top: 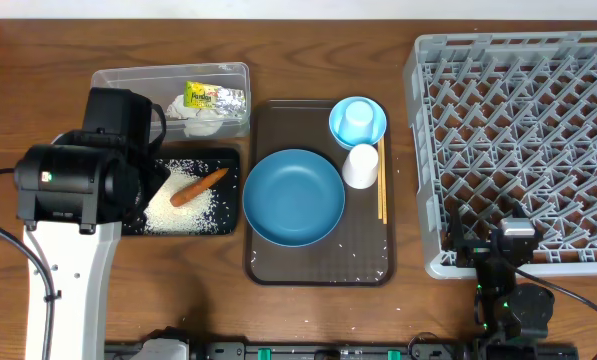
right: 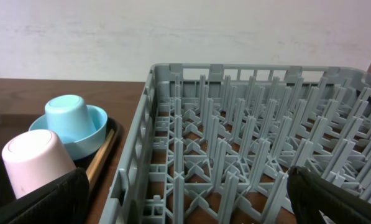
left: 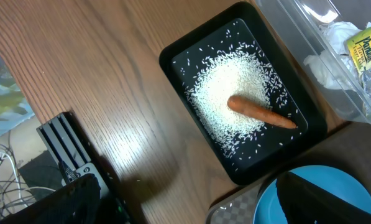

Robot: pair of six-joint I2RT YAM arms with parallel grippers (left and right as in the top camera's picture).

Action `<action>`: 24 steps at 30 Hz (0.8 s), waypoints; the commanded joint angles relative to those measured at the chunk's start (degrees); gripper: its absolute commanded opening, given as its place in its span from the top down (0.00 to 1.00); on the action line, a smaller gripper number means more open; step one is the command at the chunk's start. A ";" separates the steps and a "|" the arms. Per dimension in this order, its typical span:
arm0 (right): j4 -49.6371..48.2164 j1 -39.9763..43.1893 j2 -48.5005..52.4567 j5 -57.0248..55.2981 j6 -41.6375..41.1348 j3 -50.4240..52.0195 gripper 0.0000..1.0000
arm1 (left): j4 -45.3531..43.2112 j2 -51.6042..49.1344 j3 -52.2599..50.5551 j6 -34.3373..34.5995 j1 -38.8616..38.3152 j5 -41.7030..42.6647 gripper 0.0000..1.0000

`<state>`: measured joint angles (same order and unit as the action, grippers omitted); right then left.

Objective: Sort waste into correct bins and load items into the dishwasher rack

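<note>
Orange carrot [top: 199,187] on white rice grains [top: 181,212] in shallow black rectangular tray [top: 235,196], wooden worktop [top: 228,300] along its left edge.
Left tool [left: 185,186] hovers above, fingers apart; right tool [right: 186,177], also apart, faces grey plastic lattice rack [top: 425,160] rim.

**Camera setup**

Overhead is looking straight down on the whole table [top: 278,320]. Left wrist is looking down close on the black tray [left: 179,56] at 9 o'clock. Right wrist is looking low across the rack [right: 235,67] at 3 o'clock, sharing the white cup [right: 33,162] with overhead.

White-and-black left arm [top: 70,235], black cables [top: 46,290], black right arm [top: 513,290], green lights [top: 500,300]
</note>
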<state>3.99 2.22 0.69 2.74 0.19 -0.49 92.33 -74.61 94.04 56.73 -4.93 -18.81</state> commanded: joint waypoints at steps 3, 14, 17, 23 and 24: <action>0.11 0.00 -0.26 -0.37 -1.01 0.17 0.01 | 4.46 -0.22 -0.09 -0.42 0.28 -4.26 0.07; 0.11 0.00 -0.26 -0.37 -1.01 0.17 0.01 | 3.17 -2.49 -0.09 -0.37 17.00 -6.49 0.06; 0.07 0.00 -0.26 -0.37 -1.01 0.17 0.01 | 4.46 -3.43 -0.09 -0.37 20.94 -6.10 0.06; -0.59 0.00 -0.26 2.23 -2.08 0.17 0.01 | 4.44 -3.76 -0.09 -0.35 22.91 -6.12 0.06; -1.07 0.00 -0.26 4.68 -3.72 0.17 0.01 | 4.44 -3.76 -0.09 -0.35 22.91 -6.10 0.06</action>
<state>3.60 2.22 0.69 3.27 -0.25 -0.47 92.33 -78.39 94.04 56.71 17.63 -23.57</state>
